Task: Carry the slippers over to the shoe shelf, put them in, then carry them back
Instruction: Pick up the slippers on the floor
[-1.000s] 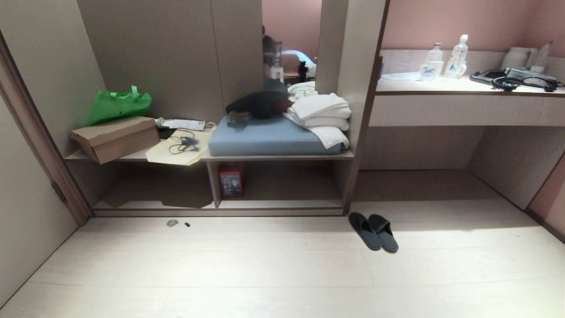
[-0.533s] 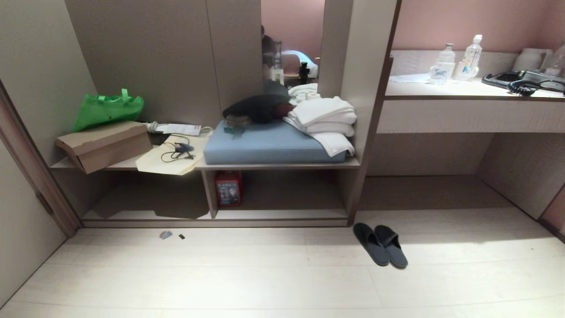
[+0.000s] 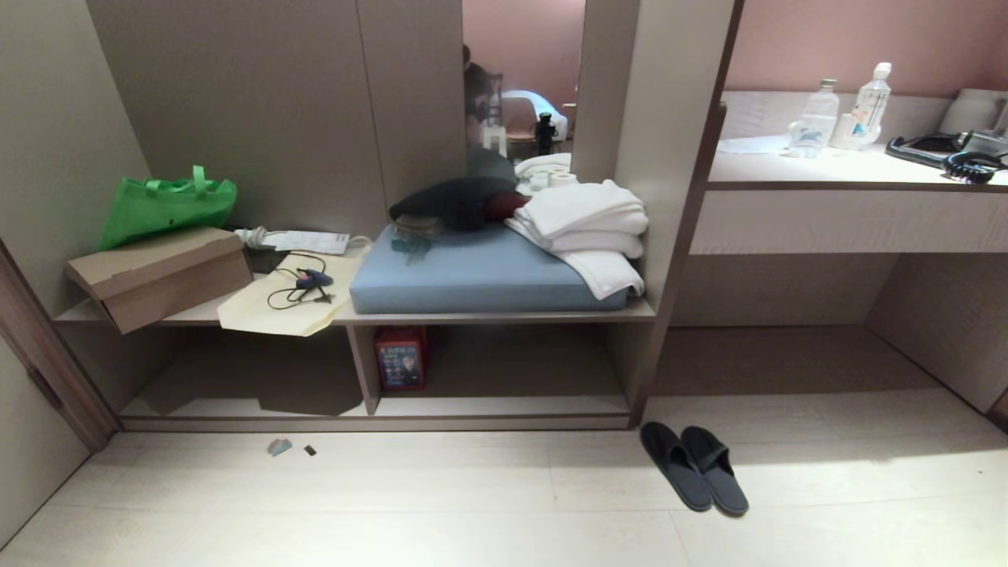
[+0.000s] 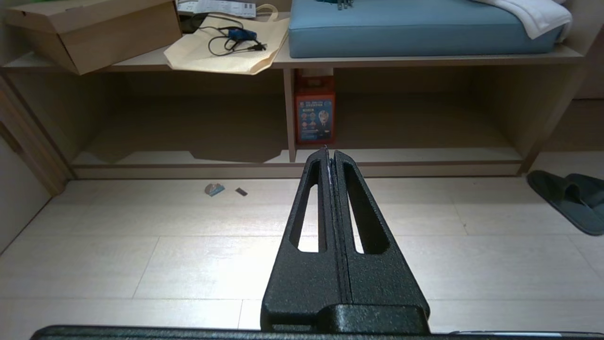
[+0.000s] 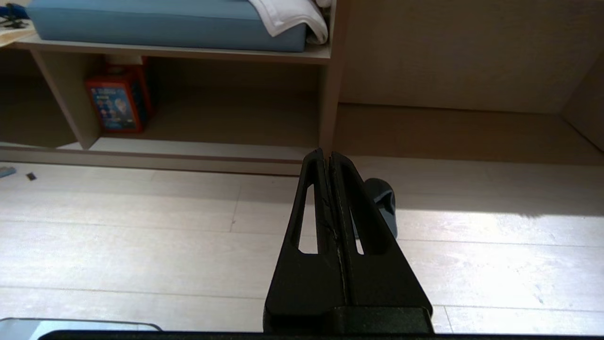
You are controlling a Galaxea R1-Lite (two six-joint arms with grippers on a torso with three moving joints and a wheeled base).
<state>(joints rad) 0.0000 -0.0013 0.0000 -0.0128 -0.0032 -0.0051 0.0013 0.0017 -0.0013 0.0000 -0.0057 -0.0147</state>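
Closer now to the shoe shelf (image 3: 488, 405), camera view shifted. Slippers (image 3: 694, 466) untouched on floor just right of it. Left end effector (image 4: 330, 153) and right end effector (image 5: 326, 155) pressed together, empty. Whole task ahead.

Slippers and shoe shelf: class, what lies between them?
Only bare floor separates the slippers from the shoe shelf, seen in the head view.

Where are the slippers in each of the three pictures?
Head view: the slippers lie side by side on the floor, lower right of centre.
Left wrist view: slippers at the right edge.
Right wrist view: mostly hidden behind the right gripper.
Shared landmark: the red box in the shoe shelf.
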